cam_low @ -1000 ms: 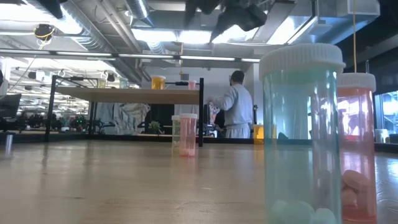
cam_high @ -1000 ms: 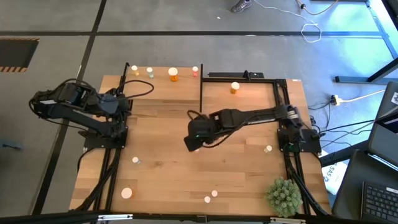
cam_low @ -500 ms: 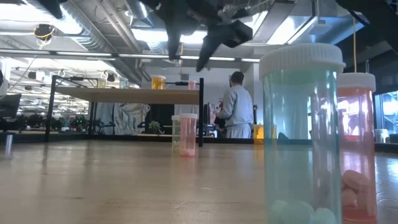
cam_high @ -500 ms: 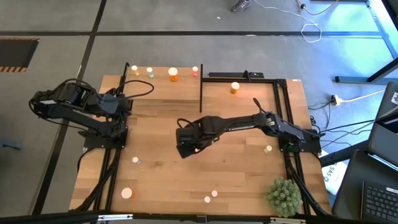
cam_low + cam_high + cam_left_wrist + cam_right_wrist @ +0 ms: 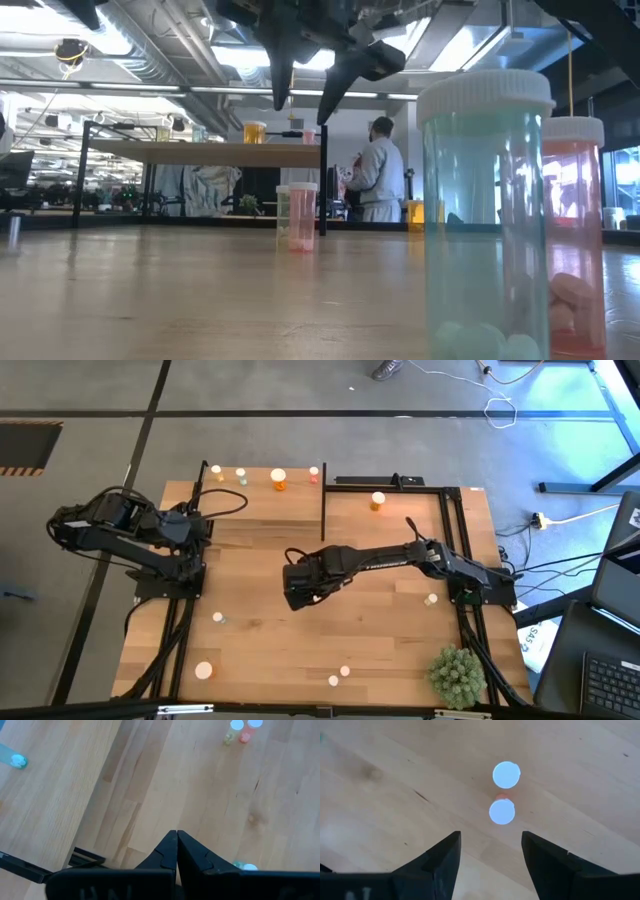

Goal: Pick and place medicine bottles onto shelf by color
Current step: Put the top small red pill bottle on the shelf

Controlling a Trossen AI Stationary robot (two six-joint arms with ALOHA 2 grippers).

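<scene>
**Two bottles now sit right under the right tool**

Two white-capped bottles, the red one and its paler neighbour, stand close side by side mid-counter, straight below the right tool. Over the last second the right arm mainly came down toward the counter, then all but stopped. Tool is empty, fingers about half open, hanging well above the caps in the low view. Reads as lined up for a descent, grasp not started; the pair stand close, so pinching one may knock the other. Left tool pinched closed on nothing, parked near its base, unchanged. Shelf at the far edge already carries an orange bottle and small ones beside it. Other bottles stand scattered on the near counter, e.g..
</scene>
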